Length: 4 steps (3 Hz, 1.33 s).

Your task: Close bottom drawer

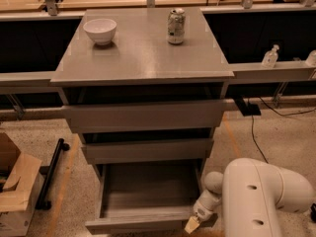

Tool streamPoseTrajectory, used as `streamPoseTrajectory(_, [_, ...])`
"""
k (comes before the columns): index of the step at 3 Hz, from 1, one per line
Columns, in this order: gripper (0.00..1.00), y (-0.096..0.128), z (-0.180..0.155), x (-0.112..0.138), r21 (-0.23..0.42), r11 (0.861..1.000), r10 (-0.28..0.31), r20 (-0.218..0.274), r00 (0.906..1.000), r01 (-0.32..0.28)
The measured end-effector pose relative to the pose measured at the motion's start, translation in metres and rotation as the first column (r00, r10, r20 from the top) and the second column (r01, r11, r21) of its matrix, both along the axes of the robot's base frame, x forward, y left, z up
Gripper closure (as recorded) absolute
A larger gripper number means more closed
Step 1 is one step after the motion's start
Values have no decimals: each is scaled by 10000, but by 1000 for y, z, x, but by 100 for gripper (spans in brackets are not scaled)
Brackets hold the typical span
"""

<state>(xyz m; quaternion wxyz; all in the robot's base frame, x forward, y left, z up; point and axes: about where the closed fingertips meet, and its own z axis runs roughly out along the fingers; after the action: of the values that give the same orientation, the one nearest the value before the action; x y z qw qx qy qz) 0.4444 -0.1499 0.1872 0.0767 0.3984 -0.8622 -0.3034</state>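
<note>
Camera view: looking down from the front at a grey bench with three drawers stacked under its top. A white bowl sits near the back left corner of the bench. A drinks can stands upright near the back edge, right of centre and well apart from the bowl.

Below the front edge, the wide top drawer and the narrower middle drawer show only their flat grey fronts. The bottom drawer is pulled well out toward the camera, past the front edge of the bench, and its plain grey interior is visible.

The robot's white arm fills the lower right of the picture, beyond the bench's right front corner. It narrows to the end effector, which has a tan tip and lies at the right end of the bottom drawer's front panel. Whether it touches the panel is not clear, but the end effector is pressed together.

A cardboard box rests on the speckled floor to the left of the bench. A small clear bottle stands on a ledge beyond the bench's right edge.
</note>
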Motion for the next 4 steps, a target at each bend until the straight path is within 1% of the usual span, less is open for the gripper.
streamPoseTrajectory(1, [100,0,2,0,2,10000,0,1,10000,0])
streamPoseTrajectory(2, [100,0,-1,19,113,9999,-30,414,9991,25])
streamPoseTrajectory(3, [100,10,-7,27,229,9996,132,601,9981,-146])
streamPoseTrajectory(4, [100,22,-5,61,394,9980,442,1418,9889,-502])
